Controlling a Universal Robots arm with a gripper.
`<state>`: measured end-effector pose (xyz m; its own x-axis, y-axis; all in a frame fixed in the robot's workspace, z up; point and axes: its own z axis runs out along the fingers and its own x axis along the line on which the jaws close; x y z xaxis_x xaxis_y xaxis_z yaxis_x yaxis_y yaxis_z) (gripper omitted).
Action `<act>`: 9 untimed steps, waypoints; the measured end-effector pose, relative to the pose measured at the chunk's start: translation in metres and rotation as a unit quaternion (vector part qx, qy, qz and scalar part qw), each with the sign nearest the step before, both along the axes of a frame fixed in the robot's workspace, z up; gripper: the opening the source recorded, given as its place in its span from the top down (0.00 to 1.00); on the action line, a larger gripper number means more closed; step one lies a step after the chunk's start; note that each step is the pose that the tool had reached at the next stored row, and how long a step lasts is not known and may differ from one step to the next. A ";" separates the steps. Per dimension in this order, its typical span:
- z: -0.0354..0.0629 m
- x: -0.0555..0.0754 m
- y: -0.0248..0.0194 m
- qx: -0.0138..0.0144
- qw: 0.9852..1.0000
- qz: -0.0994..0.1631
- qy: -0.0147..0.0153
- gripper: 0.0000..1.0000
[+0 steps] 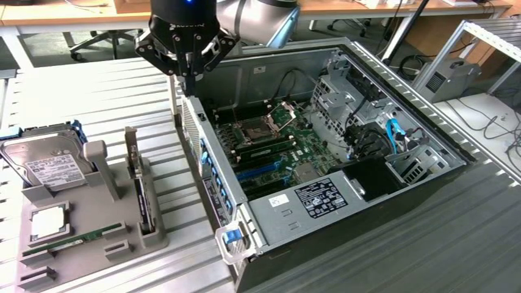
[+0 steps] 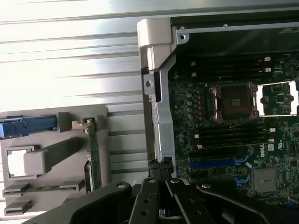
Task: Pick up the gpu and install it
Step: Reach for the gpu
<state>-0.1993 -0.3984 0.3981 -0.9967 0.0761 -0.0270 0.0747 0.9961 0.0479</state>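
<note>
— Where's the gpu [image 1: 141, 192]?
— Upright on its edge in the grey holder [image 1: 89, 213], untouched. The hard drive [image 1: 50, 163] and RAM stick [image 1: 75, 239] sit beside it.
— And you?
— My gripper [image 1: 189, 82] is pinched together and empty, just above the computer case's rear wall [image 1: 213, 177]. That wall rises between holder and motherboard [image 1: 281, 155].

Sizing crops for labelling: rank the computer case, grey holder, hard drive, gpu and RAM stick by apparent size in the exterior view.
1. computer case
2. grey holder
3. hard drive
4. gpu and RAM stick: both thin slivers here, gpu standing on edge; too alike to rank.
</note>
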 end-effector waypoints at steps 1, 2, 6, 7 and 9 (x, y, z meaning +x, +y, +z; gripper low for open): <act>0.0000 -0.001 0.0000 0.000 1.000 0.000 0.000 0.89; 0.0000 -0.001 0.0000 0.000 1.000 0.000 0.000 0.89; 0.0000 -0.003 0.0000 0.000 1.000 0.000 0.000 0.89; 0.0000 -0.003 0.0000 0.000 1.000 0.000 0.000 0.89; 0.0000 -0.004 0.0000 0.000 1.000 0.000 0.000 0.89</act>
